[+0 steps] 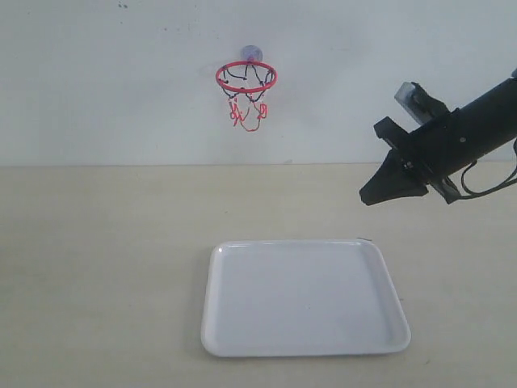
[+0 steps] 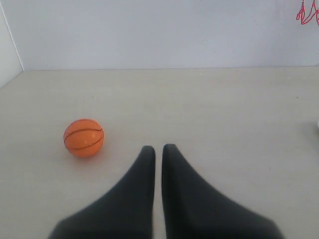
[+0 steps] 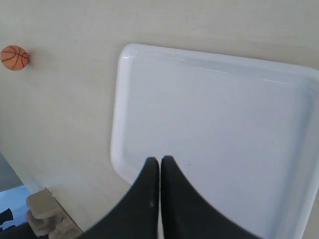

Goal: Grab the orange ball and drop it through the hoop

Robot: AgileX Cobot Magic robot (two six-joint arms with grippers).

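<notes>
The orange ball lies on the beige table, out of the exterior view; the right wrist view shows the orange ball small and far off beyond the tray. My left gripper is shut and empty, its tips a short way from the ball. High on the white wall hangs the hoop, red ring and string net under a bluish suction cup; a bit of the net shows in the left wrist view. My right gripper hovers shut and empty above the tray's far right corner; the right gripper shows nothing held.
A white rectangular tray lies empty on the table below the hoop; its rim shows in the right wrist view. A side wall stands beyond the ball. The left arm is outside the exterior view.
</notes>
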